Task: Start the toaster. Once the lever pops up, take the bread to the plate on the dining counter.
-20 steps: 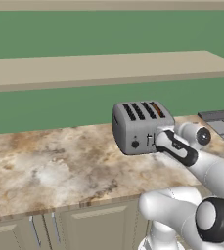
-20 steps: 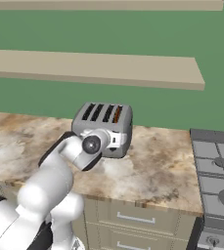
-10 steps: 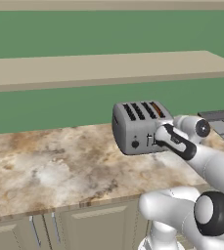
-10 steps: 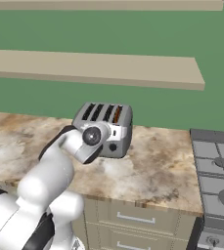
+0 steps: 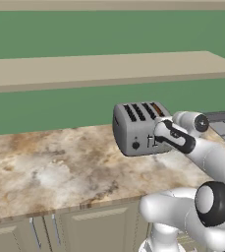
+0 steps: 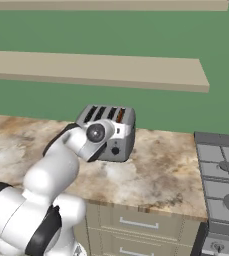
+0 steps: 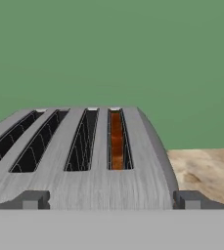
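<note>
The grey four-slot toaster (image 5: 136, 129) stands on the marbled counter (image 5: 50, 167) against the green wall. The bread (image 7: 116, 141), an orange-brown slice, sits down in its rightmost slot, and its top edge shows from both sides (image 5: 157, 108) (image 6: 120, 116). My gripper (image 5: 153, 141) is at the toaster's front face, above the levers, and is open. In the hand view the two fingertips (image 7: 33, 199) stand wide apart below the toaster's top (image 7: 59, 180), with nothing between them. From the right, my hand covers the left half of the toaster (image 6: 121, 135) front. The plate and the dining counter are out of view.
A stove top (image 6: 221, 175) adjoins the counter on the right. A long beige shelf (image 5: 109, 69) runs along the wall above the toaster. Cabinet drawers (image 6: 131, 222) sit below the counter edge. Bare counter stretches to the toaster's left.
The hand has crept up along the toaster's front. The jaws stayed wide. The toaster and bread have not moved.
</note>
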Tool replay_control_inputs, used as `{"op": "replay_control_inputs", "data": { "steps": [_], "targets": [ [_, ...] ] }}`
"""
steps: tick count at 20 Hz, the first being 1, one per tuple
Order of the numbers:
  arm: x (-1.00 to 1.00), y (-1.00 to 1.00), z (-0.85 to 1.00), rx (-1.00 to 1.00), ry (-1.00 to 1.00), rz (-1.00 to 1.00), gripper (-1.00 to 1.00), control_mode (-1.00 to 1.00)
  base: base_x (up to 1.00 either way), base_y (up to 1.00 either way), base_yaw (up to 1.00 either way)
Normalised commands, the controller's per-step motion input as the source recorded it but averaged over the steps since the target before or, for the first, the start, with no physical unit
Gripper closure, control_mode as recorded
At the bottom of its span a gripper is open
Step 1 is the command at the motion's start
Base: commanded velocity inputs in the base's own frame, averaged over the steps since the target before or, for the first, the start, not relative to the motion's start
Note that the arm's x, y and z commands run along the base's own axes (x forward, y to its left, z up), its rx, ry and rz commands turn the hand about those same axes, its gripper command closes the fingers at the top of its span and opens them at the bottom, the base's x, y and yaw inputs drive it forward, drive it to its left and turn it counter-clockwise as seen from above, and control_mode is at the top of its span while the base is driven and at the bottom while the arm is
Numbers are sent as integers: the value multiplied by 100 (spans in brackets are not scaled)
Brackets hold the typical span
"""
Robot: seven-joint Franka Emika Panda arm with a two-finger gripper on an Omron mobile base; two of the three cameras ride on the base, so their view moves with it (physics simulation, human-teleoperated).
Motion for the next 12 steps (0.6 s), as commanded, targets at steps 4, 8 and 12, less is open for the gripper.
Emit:
{"op": "replay_control_inputs", "data": {
  "steps": [4, 8, 12],
  "targets": [
    [33, 0, 0, 0, 0, 0, -100, -100, 0, 0, 0],
    [25, 0, 0, 0, 0, 0, -100, -100, 0, 0, 0],
    [22, -2, 0, 0, 0, 0, -100, -100, 0, 0, 0]
  ]
}}
